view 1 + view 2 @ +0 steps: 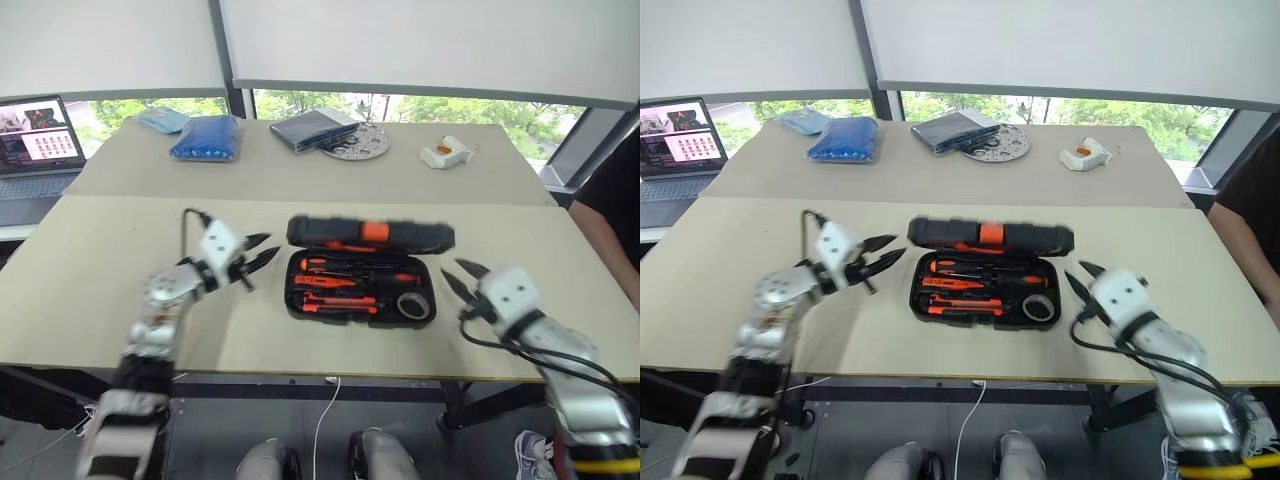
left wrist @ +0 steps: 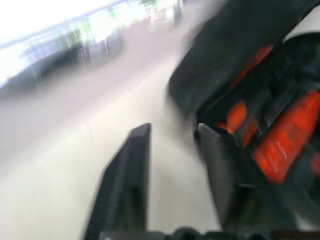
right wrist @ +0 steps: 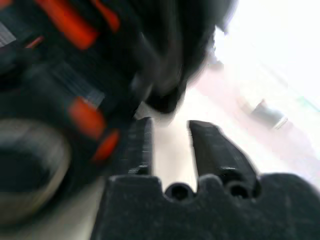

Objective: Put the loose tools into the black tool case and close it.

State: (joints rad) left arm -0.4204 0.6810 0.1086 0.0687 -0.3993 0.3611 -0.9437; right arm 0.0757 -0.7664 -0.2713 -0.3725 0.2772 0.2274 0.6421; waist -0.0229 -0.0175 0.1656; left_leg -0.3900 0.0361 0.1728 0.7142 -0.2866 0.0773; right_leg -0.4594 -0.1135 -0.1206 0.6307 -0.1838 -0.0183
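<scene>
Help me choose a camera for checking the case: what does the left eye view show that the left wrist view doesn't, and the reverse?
Left eye view alone: the whole black tool case, its lid partly raised, tools and a tape roll in the tray, the right gripper beside it, a laptop and a blue bag farther back.
Left wrist view alone: a close look between the left gripper fingers, which stand apart.
Both: the case's orange tools and the table.

The black tool case looked like matt moulded plastic, its orange-handled tools slightly glossy, on a smooth, pale matt table, while the blue bag farther back had a shiny, crinkled plastic look.
</scene>
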